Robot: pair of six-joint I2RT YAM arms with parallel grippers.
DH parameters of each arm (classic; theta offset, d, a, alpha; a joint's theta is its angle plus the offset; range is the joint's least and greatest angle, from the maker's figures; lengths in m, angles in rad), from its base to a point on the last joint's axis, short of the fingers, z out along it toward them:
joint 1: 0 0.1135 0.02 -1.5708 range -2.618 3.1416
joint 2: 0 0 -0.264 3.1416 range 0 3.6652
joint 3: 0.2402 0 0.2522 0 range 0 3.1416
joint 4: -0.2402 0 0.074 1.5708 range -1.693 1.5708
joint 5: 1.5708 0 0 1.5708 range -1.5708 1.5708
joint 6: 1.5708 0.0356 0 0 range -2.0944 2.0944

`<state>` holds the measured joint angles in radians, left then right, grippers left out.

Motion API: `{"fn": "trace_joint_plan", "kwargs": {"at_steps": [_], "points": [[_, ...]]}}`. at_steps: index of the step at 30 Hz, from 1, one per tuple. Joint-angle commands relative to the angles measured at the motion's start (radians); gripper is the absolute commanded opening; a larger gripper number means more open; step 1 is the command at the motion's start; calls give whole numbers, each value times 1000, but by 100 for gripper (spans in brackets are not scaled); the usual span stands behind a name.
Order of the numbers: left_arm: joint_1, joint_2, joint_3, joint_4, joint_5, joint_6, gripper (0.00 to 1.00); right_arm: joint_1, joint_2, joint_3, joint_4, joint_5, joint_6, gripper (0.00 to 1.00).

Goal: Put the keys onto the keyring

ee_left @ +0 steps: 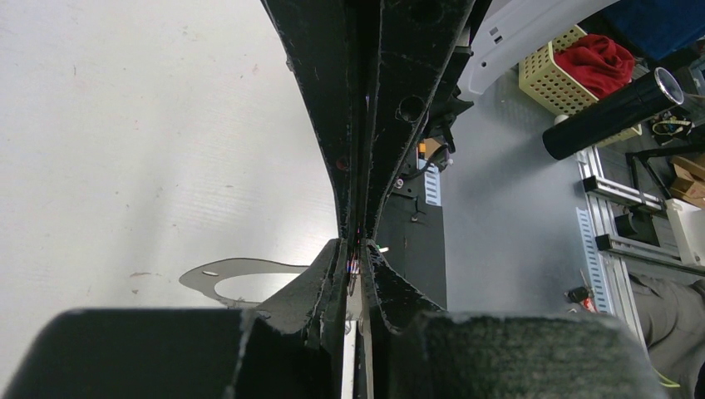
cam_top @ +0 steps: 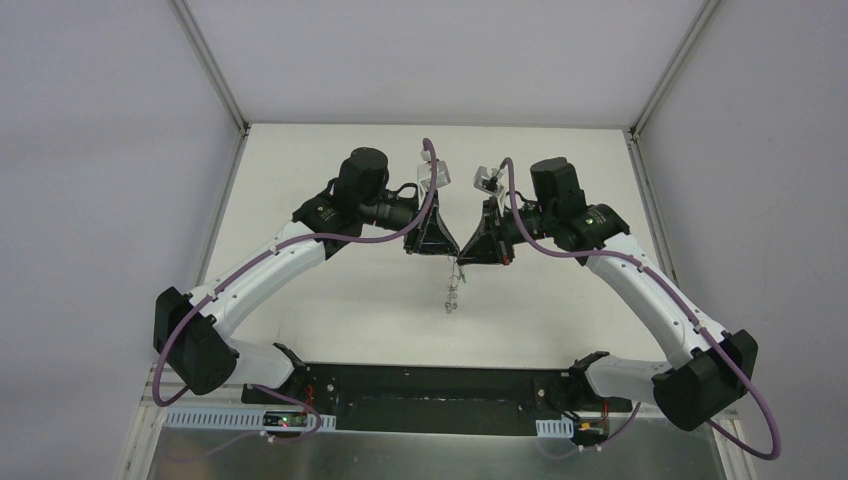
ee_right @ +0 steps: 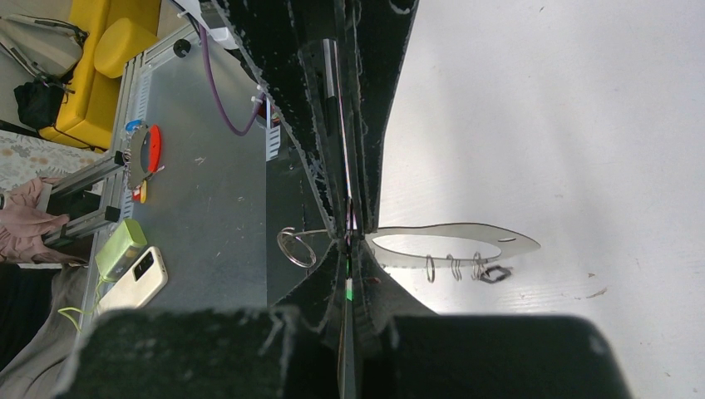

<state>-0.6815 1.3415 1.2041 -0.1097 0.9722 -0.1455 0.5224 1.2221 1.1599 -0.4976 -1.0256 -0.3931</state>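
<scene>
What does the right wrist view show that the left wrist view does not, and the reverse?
Only the right wrist view: small rings and a black tag along the keyring, and a green speck, perhaps the key, between the fingers of the right pincer. Only the left wrist view: a basket with red cloth. Both: the left pincer meeting the right one tip to tip, and the keyring beside them.

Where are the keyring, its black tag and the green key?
keyring (ee_right: 522, 245): right wrist view, on the loop's flat right end.
black tag (ee_right: 496, 273): right wrist view, on its middle.
green key (ee_right: 349, 291): right wrist view, on its green head.
</scene>
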Motion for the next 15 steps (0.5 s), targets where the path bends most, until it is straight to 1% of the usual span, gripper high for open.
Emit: {"fn": "trace_joint_plan", "kwargs": {"at_steps": [1, 15], "points": [[-9, -7, -3, 28, 35, 1, 12, -8, -32, -8, 45, -31, 9, 0], [-9, -10, -14, 28, 36, 7, 12, -14, -35, -9, 53, -38, 19, 0]]}}
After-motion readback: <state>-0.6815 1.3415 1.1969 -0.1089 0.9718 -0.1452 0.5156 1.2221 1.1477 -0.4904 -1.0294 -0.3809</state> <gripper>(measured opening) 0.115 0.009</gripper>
